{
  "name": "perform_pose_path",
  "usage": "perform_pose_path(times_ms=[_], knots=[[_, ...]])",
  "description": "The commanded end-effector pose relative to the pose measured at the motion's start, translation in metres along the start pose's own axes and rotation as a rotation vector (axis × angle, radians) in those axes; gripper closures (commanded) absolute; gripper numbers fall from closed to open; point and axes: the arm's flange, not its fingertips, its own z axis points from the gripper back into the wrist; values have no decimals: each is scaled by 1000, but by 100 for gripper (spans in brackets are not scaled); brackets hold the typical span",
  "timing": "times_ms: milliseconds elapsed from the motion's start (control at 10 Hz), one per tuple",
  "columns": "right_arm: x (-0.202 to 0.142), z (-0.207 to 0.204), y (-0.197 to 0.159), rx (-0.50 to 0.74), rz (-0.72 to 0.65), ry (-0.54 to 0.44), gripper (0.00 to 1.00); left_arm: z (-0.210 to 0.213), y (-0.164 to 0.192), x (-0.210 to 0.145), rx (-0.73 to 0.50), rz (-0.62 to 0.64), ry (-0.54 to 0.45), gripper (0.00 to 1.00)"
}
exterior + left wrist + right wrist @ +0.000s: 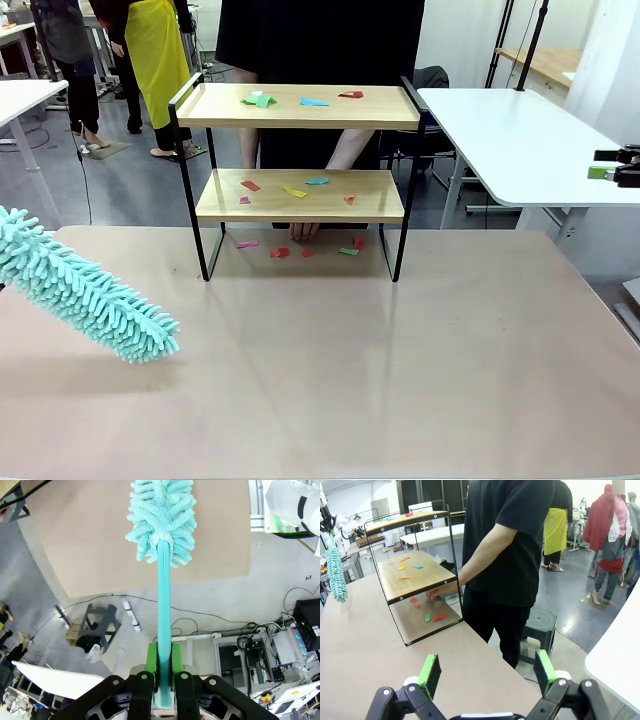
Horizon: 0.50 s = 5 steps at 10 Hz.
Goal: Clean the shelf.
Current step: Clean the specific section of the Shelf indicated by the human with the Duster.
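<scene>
The shelf [300, 118] stands at the table's far middle, two wooden boards on a black frame. Coloured paper scraps [258, 99] lie on its top board, on its lower board [300, 207] and on the table under it. A person's hand [305, 231] rests on the table beneath the shelf. A turquoise duster [95, 295] slants in from the left, its fluffy head low over the table. My left gripper [164, 652] is shut on the duster handle [163, 595]. At the right edge hangs my right gripper [608, 165], open and holding nothing [487, 672]. It faces the shelf [415, 577].
The person in black [505, 555] stands behind the shelf at the far edge. A white table [520, 140] stands at the back right. Dressed mannequins stand in the background. Bare beige tabletop [330, 370] lies in front of the shelf.
</scene>
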Motion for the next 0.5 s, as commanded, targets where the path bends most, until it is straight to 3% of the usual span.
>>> perform_pose_path(times_ms=[0,400], knots=[[3,-1,1,2,4,-1,0,0,0,0,0,0,0,86],[3,-1,1,2,4,-1,0,-13,-12,40,133,238,-362,86]])
